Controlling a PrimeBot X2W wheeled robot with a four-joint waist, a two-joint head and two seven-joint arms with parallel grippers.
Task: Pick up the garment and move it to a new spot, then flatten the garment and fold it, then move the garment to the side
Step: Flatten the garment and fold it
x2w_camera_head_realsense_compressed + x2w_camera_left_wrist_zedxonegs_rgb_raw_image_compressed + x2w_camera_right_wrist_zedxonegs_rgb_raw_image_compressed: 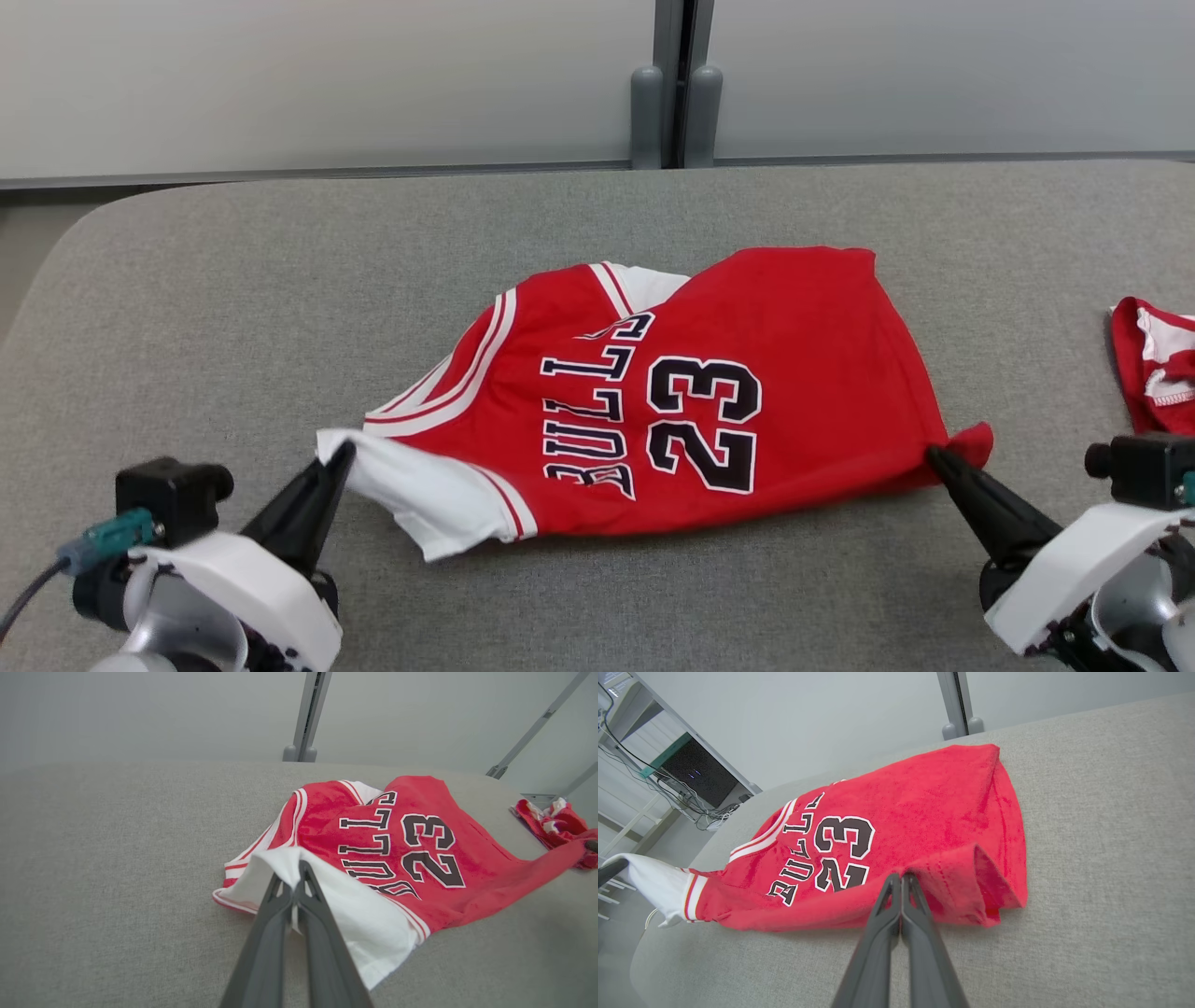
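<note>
Red mesh with white trim, the Bulls jersey [709,392] lies on the grey cloth-covered table [233,308], on the near side of the grey post [674,103] and roughly centred below it. Its long axis runs crosswise to the post: neck and shoulders lie to the post's left, the hem to its right, so the "23" reads sideways.

The left gripper [344,457] sits nearer than the post and well to its left, fingers pressed together on the white shoulder panel [420,495]. The right gripper [934,455] sits nearer than the post and to its right, fingers pinched shut on the red hem corner [971,446]. The jersey's near edge spans from one grip to the other, so each arm holds its own end. Any carry or flattening pull looks likely to run along that line.

I cannot tell whether either pinch takes one layer or both. The far shoulder is tucked under the red body and hard to read. A second red garment [1153,364], far to the post's right, is cut off by the head view's edge.
</note>
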